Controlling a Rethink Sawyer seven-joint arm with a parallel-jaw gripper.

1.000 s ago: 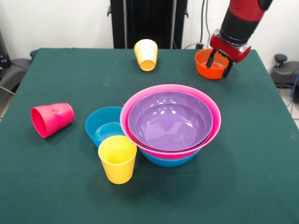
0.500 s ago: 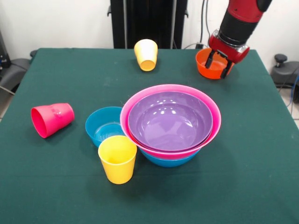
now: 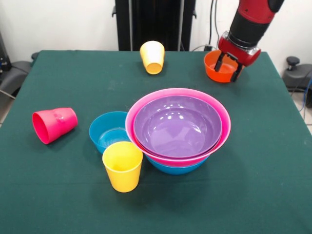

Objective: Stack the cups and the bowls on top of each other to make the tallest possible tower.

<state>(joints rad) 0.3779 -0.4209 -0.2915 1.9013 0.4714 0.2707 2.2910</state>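
Observation:
The tower (image 3: 178, 130) stands mid-table: a blue bowl (image 3: 175, 168) lowest, the big pink bowl (image 3: 138, 111) in it, a purple bowl (image 3: 178, 126) inside that. A smaller blue bowl (image 3: 109, 131) sits against its left side. A yellow cup (image 3: 122, 165) stands upright in front of that bowl. A second yellow cup (image 3: 152, 57) lies tipped at the far edge. A red-pink cup (image 3: 53, 124) lies on its side at the left. An orange bowl (image 3: 214, 68) sits at the far right. My gripper (image 3: 228, 68) is open, its fingers astride the bowl's right rim.
The green table (image 3: 263, 161) ends just behind the orange bowl and the tipped yellow cup. The black pedestal (image 3: 155, 22) stands behind the far edge. Grey chair parts (image 3: 297, 73) show off the table's right side.
My gripper has stayed still at the orange bowl over the last second. The bowl and everything else have stayed in place.

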